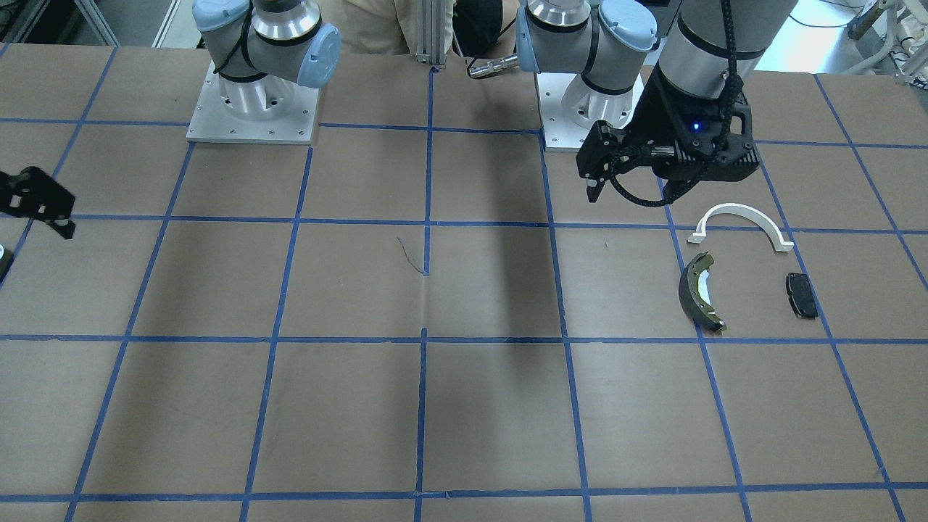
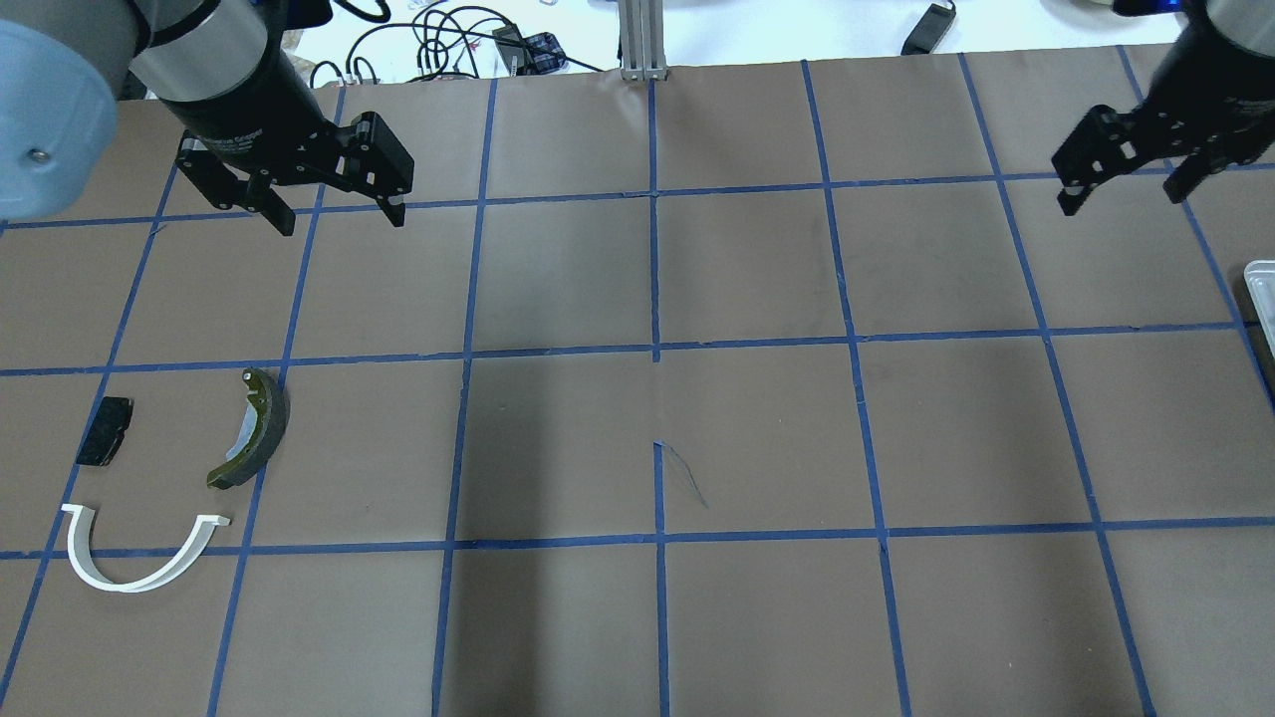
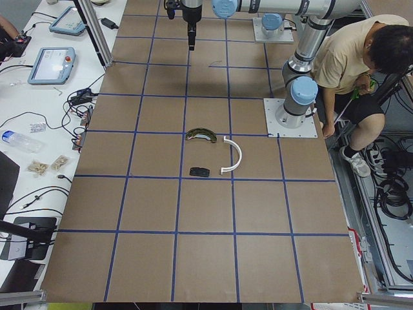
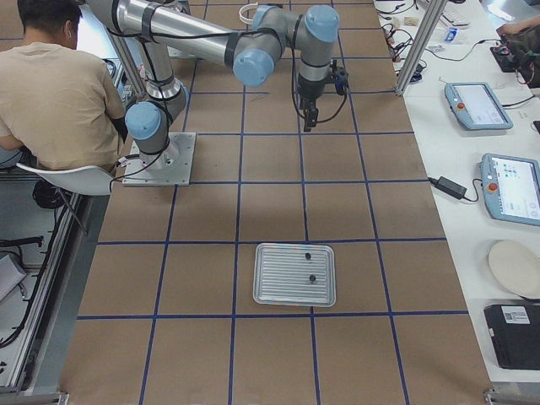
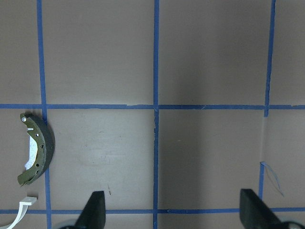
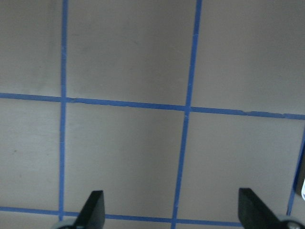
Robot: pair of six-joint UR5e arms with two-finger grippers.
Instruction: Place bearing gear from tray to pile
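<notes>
The metal tray (image 4: 294, 291) lies on the table at my right, with two small dark parts (image 4: 307, 255) on it; which one is the bearing gear I cannot tell. Only the tray's edge (image 2: 1261, 284) shows in the overhead view. The pile lies at my left: a white half-ring arch (image 2: 139, 580), a dark brake shoe (image 2: 257, 426) and a black pad (image 2: 105, 430). My left gripper (image 2: 341, 219) is open and empty, above the table beyond the pile. My right gripper (image 2: 1121, 199) is open and empty, above the table left of the tray.
Blue tape lines mark a grid on the brown table. A person (image 4: 59, 93) sits behind the robot bases (image 1: 252, 109). Tablets and cables lie on the side bench (image 4: 485, 143) beyond the table's far edge.
</notes>
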